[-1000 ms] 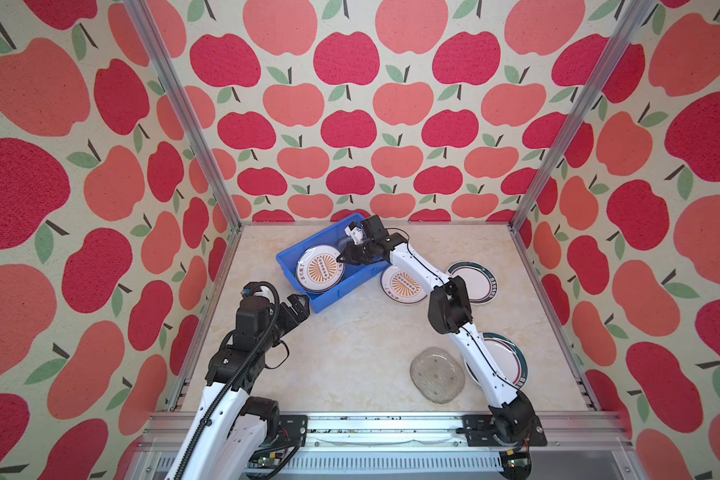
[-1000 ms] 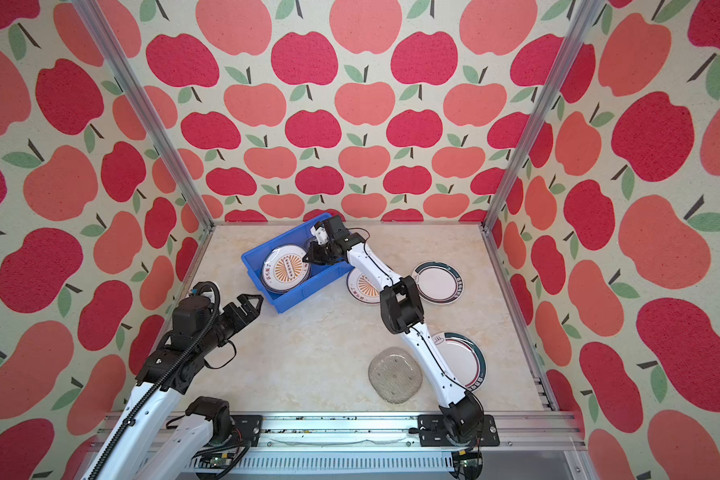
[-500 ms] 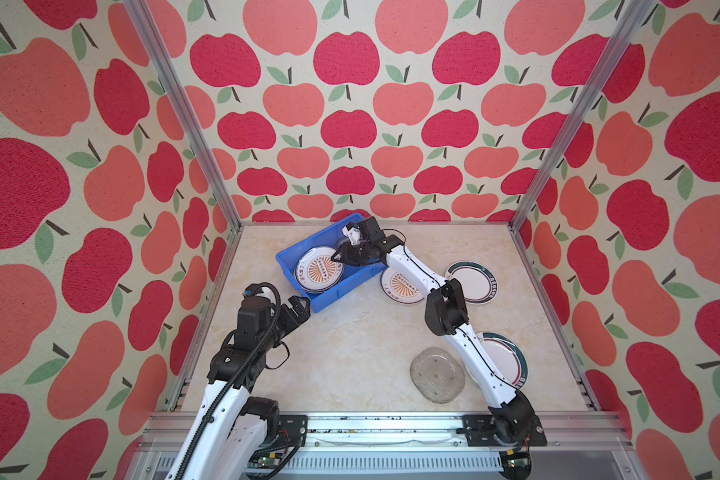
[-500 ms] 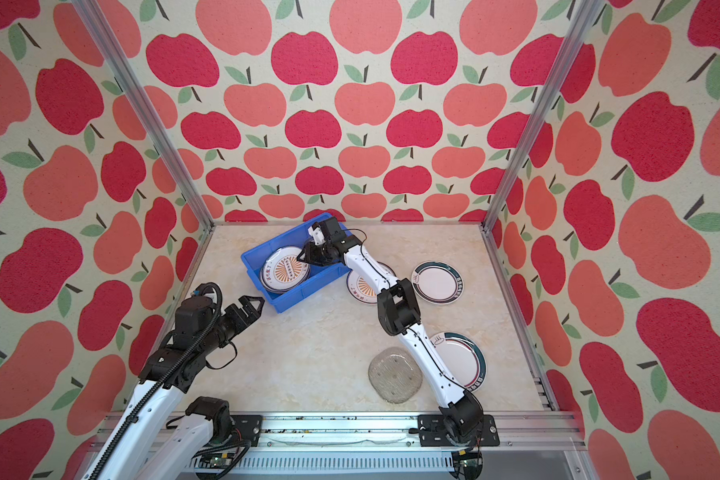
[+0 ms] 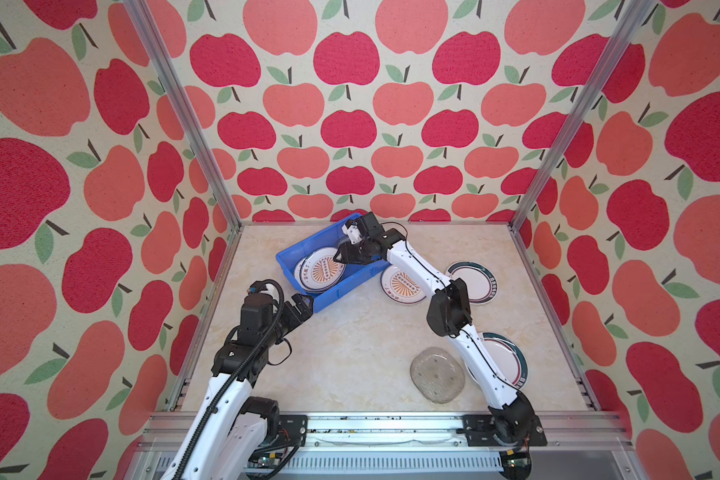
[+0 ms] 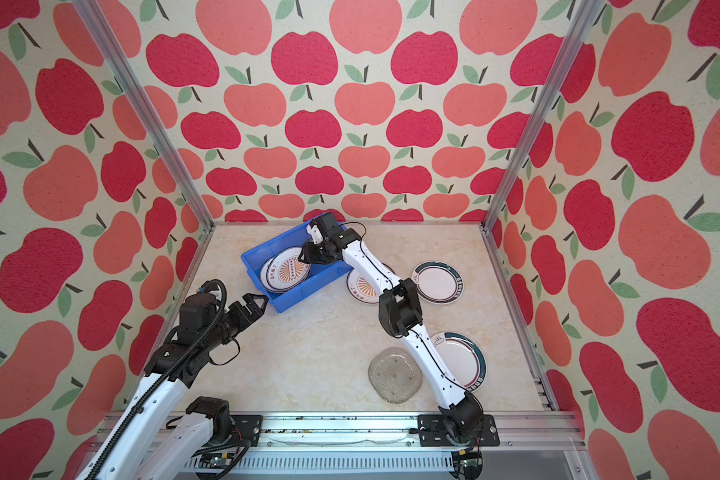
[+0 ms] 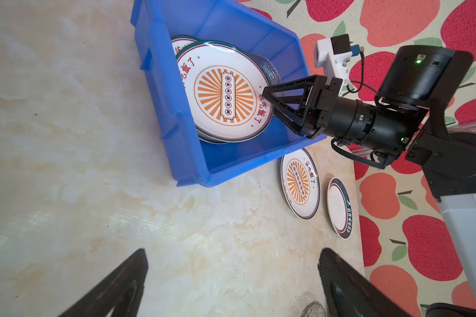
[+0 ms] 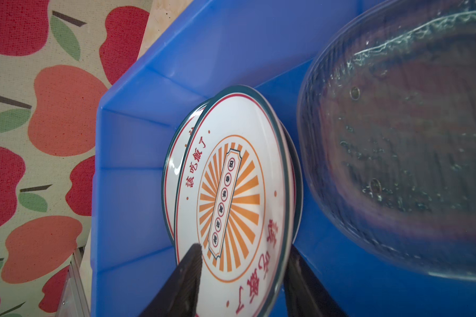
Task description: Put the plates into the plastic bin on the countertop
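Observation:
The blue plastic bin stands skewed at the back of the countertop. Inside it, two sunburst plates lie stacked beside a clear glass plate. My right gripper is open in the bin; its fingers straddle the top plate's rim without pinching it. My left gripper hangs wide open and empty over the countertop by the bin's near corner. Outside the bin lie a sunburst plate, two green-rimmed plates and a glass plate.
Apple-patterned walls and aluminium rails close in the countertop on three sides. The right arm's elbow hangs over the plates on the right. The front rail carries both arm bases.
My right gripper's jaws have parted and let go of the sunburst plate, which now rests on the other one in the bin. The left arm has stayed put.

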Motion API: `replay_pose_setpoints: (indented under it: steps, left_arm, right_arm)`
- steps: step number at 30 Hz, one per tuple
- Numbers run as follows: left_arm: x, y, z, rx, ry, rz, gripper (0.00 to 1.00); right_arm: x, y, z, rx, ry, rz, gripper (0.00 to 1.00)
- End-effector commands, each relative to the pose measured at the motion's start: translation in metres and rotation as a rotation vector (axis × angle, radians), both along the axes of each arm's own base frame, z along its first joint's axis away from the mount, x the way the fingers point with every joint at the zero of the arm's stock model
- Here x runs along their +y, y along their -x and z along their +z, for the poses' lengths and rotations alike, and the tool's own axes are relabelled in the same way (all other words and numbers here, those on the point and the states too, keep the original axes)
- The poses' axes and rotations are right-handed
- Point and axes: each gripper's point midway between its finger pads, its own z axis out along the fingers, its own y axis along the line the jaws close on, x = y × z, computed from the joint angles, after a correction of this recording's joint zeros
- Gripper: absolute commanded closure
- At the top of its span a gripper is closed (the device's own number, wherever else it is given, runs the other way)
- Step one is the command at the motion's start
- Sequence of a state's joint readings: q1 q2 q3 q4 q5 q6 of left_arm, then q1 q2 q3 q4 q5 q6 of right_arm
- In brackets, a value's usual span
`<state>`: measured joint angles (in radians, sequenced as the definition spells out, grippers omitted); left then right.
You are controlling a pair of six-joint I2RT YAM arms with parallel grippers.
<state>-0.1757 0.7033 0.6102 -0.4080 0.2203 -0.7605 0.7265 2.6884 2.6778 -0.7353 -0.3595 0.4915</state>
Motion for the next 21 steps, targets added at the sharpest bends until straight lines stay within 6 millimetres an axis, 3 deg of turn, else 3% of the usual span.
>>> replay_pose_setpoints:
  steps: [1, 7, 15, 21]
  left_arm:
    - [-0.002, -0.002, 0.001, -0.022, 0.010, -0.010, 0.01]
    - [-0.001, 0.004, -0.001, -0.019, 0.014, -0.006, 0.01]
    - [-0.002, 0.006, -0.007, -0.002, 0.021, -0.016, 0.01]
    - [-0.007, 0.004, -0.010, 0.018, 0.023, -0.040, 0.01]
  right_arm:
    - [0.000, 0.004, 0.029, -0.046, -0.013, 0.019, 0.50]
    - [0.010, 0.007, 0.014, -0.015, -0.025, 0.017, 0.49]
    - [0.006, 0.007, -0.009, -0.007, 0.036, 0.000, 0.49]
    - [0.013, 0.009, -0.012, -0.009, 0.018, 0.017, 0.42]
